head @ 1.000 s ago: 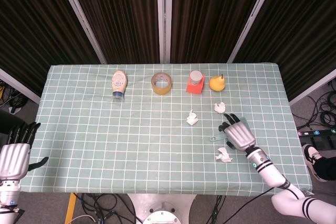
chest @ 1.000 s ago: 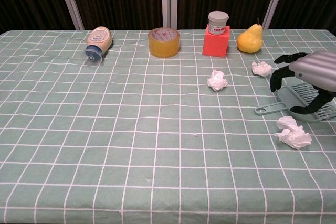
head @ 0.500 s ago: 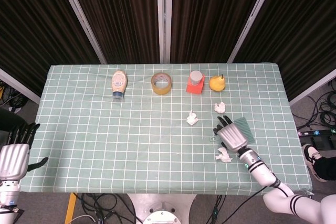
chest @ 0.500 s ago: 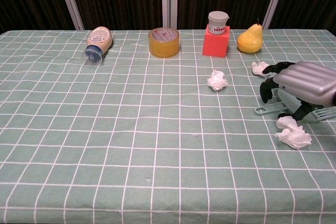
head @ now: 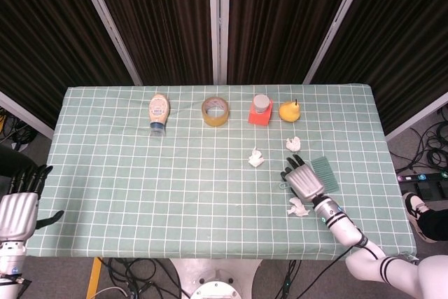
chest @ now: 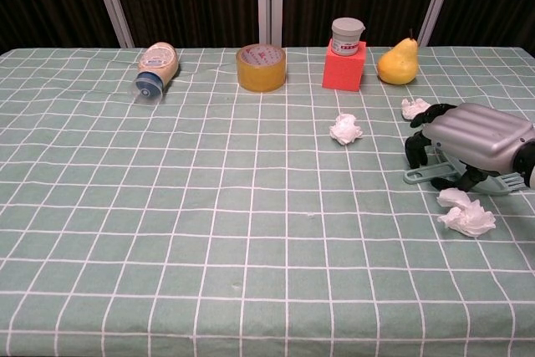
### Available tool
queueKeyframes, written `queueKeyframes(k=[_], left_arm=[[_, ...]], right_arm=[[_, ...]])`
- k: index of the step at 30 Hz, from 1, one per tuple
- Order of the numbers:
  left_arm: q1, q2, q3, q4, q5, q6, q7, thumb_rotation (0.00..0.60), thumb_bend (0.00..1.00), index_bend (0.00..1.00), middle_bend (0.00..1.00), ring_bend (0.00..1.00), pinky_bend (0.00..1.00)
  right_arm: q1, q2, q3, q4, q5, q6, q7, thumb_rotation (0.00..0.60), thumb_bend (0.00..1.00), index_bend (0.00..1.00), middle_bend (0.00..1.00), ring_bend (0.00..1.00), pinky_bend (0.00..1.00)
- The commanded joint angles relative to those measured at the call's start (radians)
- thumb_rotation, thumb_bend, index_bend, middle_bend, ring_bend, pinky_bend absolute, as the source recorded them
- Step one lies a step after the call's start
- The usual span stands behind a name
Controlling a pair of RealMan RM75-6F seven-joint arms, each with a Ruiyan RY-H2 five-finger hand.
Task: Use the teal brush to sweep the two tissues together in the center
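Teal brush (chest: pixel 428 175): lay flat at frame right — under the right robot hand (chest: pixel 470 141), fingers curled over its handle; whether actually grasped, unclear.
Left robot hand (head: pixel 17 208): lower left, released.

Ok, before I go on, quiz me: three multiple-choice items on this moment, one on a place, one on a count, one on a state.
1. Where is the teal brush?
A. beside the tape roll
B. under the right hand, right of centre
C. at the table's left edge

2. How many crumpled tissues lie on the cloth?
A. one
B. two
C. three

3. How does the sauce bottle sit?
A. on its side
B. upright
C. on the red block

Key: 1 B, the right hand covers its handle. 2 C, tissues show at and. 3 A, it lies flat, cap toward the camera.
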Motion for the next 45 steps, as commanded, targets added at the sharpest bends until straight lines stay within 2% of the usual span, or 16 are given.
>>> queueKeyframes(k=[1,8,10,14,20,26,30,35,45], left_arm=[[0.001,0.001,0.000,0.001,0.000,0.001,-0.004,0.600,0.00,0.11,0.10,0.01,0.04],[0.001,0.004,-0.002,-0.005,0.007,0.005,0.001,0.600,0.00,0.11,0.10,0.01,0.04],[0.000,0.006,-0.002,-0.009,0.010,0.006,0.005,0.600,0.00,0.11,0.10,0.01,0.04],[-0.001,0.014,-0.004,-0.024,0.015,0.009,0.020,0.600,0.00,0.11,0.10,0.01,0.04],[0.003,0.033,-0.006,-0.060,0.010,0.017,0.049,0.600,0.00,0.11,0.10,0.01,0.04],[0.011,0.050,-0.005,-0.093,0.004,0.025,0.079,0.600,0.00,0.11,0.10,0.01,0.04],[0.016,0.058,-0.003,-0.109,-0.003,0.025,0.090,0.600,0.00,0.11,0.10,0.01,0.04],[0.015,0.057,-0.004,-0.115,0.000,0.028,0.101,0.600,0.00,0.11,0.10,0.01,0.04],[0.020,0.058,-0.001,-0.113,-0.001,0.027,0.096,0.600,0.00,0.11,0.10,0.01,0.04]], right_arm=[[-0.010,0.022,0.005,-0.018,-0.004,0.040,0.010,0.600,0.35,0.58,0.53,0.19,0.11],[-0.018,0.134,0.055,-0.103,0.008,0.121,0.092,0.600,0.35,0.59,0.54,0.19,0.11],[-0.004,0.157,0.077,-0.106,0.019,0.116,0.154,0.600,0.35,0.59,0.54,0.19,0.11],[0.052,0.154,0.112,-0.049,0.018,0.077,0.387,0.600,0.35,0.59,0.54,0.19,0.11],[0.159,0.069,0.110,0.168,-0.043,0.031,0.727,0.600,0.36,0.60,0.55,0.19,0.11],[0.224,-0.052,0.064,0.406,-0.091,0.010,0.946,0.600,0.37,0.60,0.55,0.19,0.11],[0.246,-0.118,0.050,0.492,-0.096,0.017,1.089,0.600,0.37,0.60,0.55,0.19,0.11],[0.274,-0.183,0.038,0.534,-0.109,0.060,1.242,0.600,0.37,0.60,0.55,0.19,0.11],[0.336,-0.248,0.020,0.537,-0.132,0.115,1.397,0.600,0.36,0.60,0.55,0.19,0.11]])
